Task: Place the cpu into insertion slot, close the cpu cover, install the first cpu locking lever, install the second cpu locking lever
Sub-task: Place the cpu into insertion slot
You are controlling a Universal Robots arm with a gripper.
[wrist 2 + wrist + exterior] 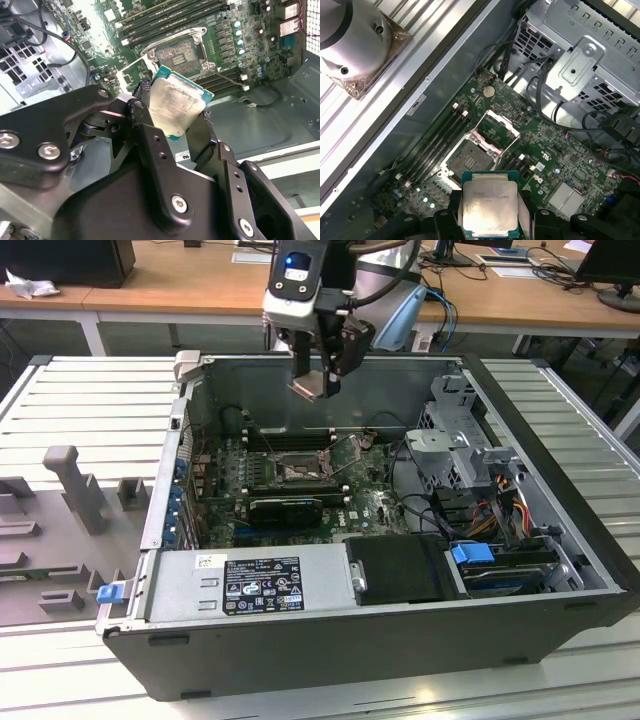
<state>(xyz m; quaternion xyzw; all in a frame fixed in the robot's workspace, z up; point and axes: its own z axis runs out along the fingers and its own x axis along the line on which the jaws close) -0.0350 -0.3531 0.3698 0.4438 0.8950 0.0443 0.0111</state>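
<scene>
A: Gripper entry?

B: The gripper (318, 382) is clamped on the cpu (176, 105). One black finger (142, 112) presses against one edge of the chip, and its partner presses the opposite edge. The silvery-beige top faces both wrist cameras, with a green border showing round it.

A: Position of the chip?

B: In the exterior view it hangs tilted in the air over the far wall of the open computer case (330, 640), well above the motherboard (372, 508) and touching nothing but the fingers.

A: Socket?

B: The insertion slot (470, 160) lies on the green board with its dark square recess exposed. The cpu is well apart from it. The cpu cover (496, 131) is swung up on its hinge and stands tilted at one side of the slot, its square window visible.

A: Surroundings?

B: Long black memory slots (165, 20) run beside the socket. A grey metal drive cage (590, 55) with dark cables sits on the exterior view's right, and the power supply (250, 585) lies along the near wall. The case rests on a slatted metal table (90, 400).
</scene>
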